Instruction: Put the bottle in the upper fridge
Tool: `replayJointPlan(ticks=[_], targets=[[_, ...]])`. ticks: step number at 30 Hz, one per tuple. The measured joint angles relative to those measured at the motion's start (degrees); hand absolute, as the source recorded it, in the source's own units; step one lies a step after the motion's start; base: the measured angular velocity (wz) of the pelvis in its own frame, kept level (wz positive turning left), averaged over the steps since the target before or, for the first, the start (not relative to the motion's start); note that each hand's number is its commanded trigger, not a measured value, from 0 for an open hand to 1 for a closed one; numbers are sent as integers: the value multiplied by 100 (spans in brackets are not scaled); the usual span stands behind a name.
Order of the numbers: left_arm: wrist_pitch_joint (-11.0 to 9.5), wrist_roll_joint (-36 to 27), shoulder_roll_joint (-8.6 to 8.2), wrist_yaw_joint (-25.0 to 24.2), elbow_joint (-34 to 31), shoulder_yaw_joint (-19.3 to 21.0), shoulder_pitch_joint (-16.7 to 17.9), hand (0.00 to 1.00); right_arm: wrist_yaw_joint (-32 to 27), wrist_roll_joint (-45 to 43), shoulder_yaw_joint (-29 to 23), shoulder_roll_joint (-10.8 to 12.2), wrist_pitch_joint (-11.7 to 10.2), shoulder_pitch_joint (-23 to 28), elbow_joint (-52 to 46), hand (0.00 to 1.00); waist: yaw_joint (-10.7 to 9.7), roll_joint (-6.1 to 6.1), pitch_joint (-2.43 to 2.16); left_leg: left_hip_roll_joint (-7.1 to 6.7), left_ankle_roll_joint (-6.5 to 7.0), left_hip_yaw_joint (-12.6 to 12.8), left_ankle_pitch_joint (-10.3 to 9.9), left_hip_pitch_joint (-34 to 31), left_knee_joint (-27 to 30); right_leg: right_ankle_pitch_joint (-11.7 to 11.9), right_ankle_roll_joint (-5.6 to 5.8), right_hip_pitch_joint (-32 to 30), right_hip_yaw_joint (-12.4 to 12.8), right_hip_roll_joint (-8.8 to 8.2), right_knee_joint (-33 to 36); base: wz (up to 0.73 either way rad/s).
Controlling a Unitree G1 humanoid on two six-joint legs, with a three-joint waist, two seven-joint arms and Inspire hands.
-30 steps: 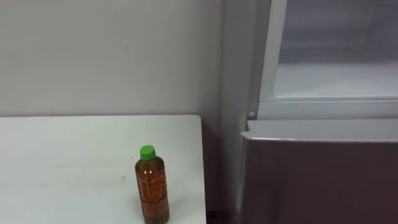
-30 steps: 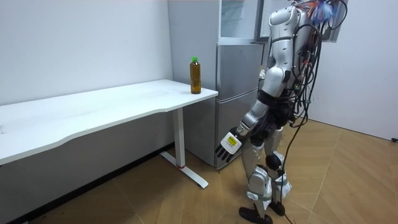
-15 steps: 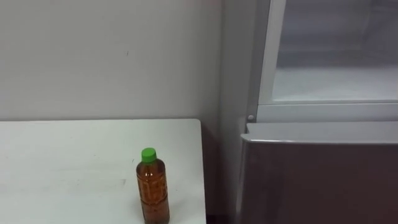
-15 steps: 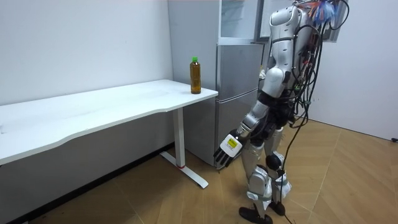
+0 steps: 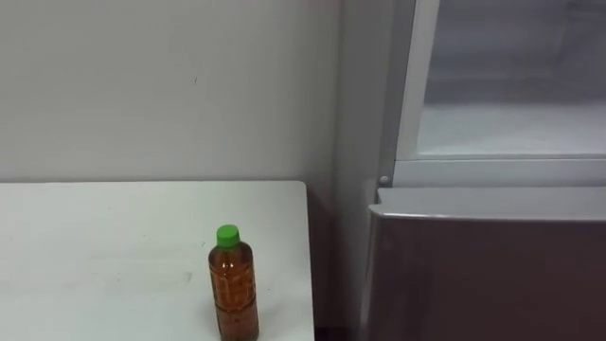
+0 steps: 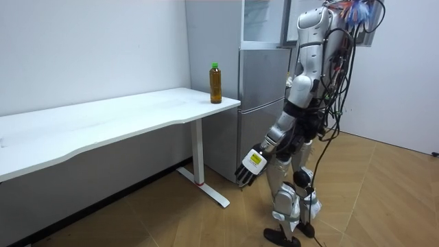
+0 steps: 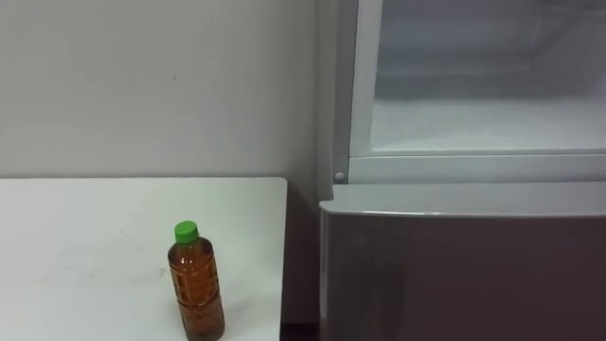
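L hand [image 6: 250, 163] hangs low w/ fingers loose, empty, bottle [image 5: 233, 284] on table [image 5: 95, 256]

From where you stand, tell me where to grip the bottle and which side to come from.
Grip the bottle's straight body below the green cap, with the left hand coming in level from the table's open front. It stands upright near the table's right end with nothing beside it, so a side wrap probably suits.
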Motion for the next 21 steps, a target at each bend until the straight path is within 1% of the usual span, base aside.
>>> replayJointPlan(ticks=[3, 4, 6, 7, 8, 10, 11, 14, 17, 20, 21], targets=[[-5, 171, 1, 0, 9, 64, -16, 0, 4, -286, -1, -8, 12, 33, -243, 0, 4, -9, 7, 1, 0, 0, 0, -8, -5, 0, 0, 6, -4, -3, 7, 0], [-5, 267, 2, 5, 9, 77, -37, 0, 5, -585, 2, -20, 43, 46, -488, 0, 4, -9, 7, 1, 1, 0, 0, -37, 3, -1, -2, -23, -3, -7, 14, 0], [-5, 394, 8, 9, -5, 80, -64, 0, 31, -865, 8, -34, 161, 109, -1135, 0, 9, -42, -14, 1, 4, 0, 3, -41, 5, -2, -3, -52, 3, -8, 19, 0], [-8, 457, 11, 9, -12, 84, -74, 0, 79, -971, 11, -43, 183, 213, -1741, 0, 9, -15, 2, 1, 5, 0, 3, -36, 7, -1, -3, -42, 6, -6, 13, 0], [-9, 479, 15, 9, -14, 85, -77, 0, 161, -990, 28, -39, 132, 237, -2185, 0, 9, -24, 3, 0, 5, 0, 3, -21, 6, -1, -2, -29, 6, -3, 6, 0], [-20, 495, 22, 9, -17, 99, -79, 0, 284, -980, 63, -31, -7, 210, -2475, 0, 8, -54, 1, -3, 4, -9, 3, -14, 23, -1, -3, -13, 8, 16, -6, 3], [-36, 500, 22, 9, -18, 119, -77, 0, 364, -982, 57, -30, -26, 150, -2635, 0, 17, -72, 3, -11, 4, -38, 3, -22, 35, -1, -3, -9, 0, 28, -6, 8], [-50, 499, 24, -2, -5, 188, -84, 0, 477, -975, 74, -26, -23, 155, -2867, 0, 45, -88, 5, -18, 6, -50, 1, -38, 34, 0, -2, -4, 4, 30, 1, 4], [-49, 505, 24, -71, -28, 261, -84, 0, 664, -973, 99, -32, 0, 206, -3278, 0, 81, -72, -4, -18, 9, -51, -3, -76, 27, 0, -1, -43, 18, 32, -2, -1], [-44, 500, 33, -72, -3, 258, -122, 0, 781, -933, 130, -38, 5, 307, -4149, 0, 152, -73, 3, -18, 9, -56, -2, -61, 6, 3, -5, -44, 76, 48, 8, -4], [-43, 500, 32, -71, 0, 257, -127, 0, 817, -922, 131, -37, 4, 296, -4266, 0, 157, -70, 3, -17, 9, -66, -2, -53, 7, 5, -7, -36, 80, 49, 13, 0]])
